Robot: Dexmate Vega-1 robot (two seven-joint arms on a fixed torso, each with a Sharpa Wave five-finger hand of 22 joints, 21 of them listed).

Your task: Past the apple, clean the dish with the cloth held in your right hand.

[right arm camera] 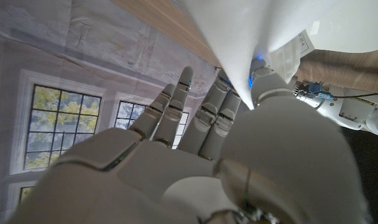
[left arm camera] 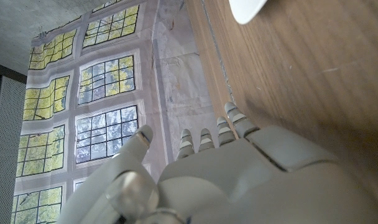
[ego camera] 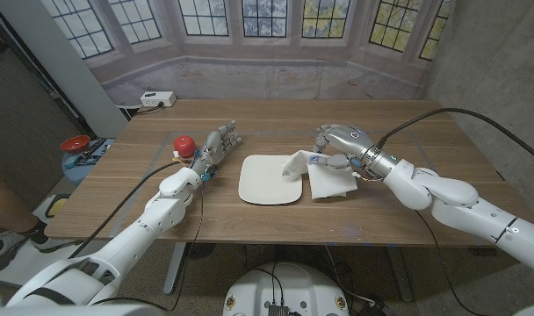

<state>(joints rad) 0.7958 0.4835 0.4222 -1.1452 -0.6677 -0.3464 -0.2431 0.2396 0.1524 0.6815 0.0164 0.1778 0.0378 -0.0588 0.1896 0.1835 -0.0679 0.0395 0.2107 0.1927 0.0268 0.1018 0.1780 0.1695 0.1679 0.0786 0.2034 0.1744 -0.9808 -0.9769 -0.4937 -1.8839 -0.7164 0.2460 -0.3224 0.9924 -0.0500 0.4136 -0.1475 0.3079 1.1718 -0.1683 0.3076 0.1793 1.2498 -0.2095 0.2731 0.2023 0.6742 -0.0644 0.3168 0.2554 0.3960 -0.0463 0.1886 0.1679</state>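
The right hand (ego camera: 335,145), right of centre in the head view, pinched the white cloth (ego camera: 324,178), which draped onto the right edge of the dish (ego camera: 269,180). Left of centre, the left hand (ego camera: 216,149) waited with fingers apart beside the apple (ego camera: 184,143).

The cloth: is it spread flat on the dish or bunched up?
Bunched and draped. The cloth is pinched by the right hand; one corner lies over the dish edge, while the rest hangs down from the hand.
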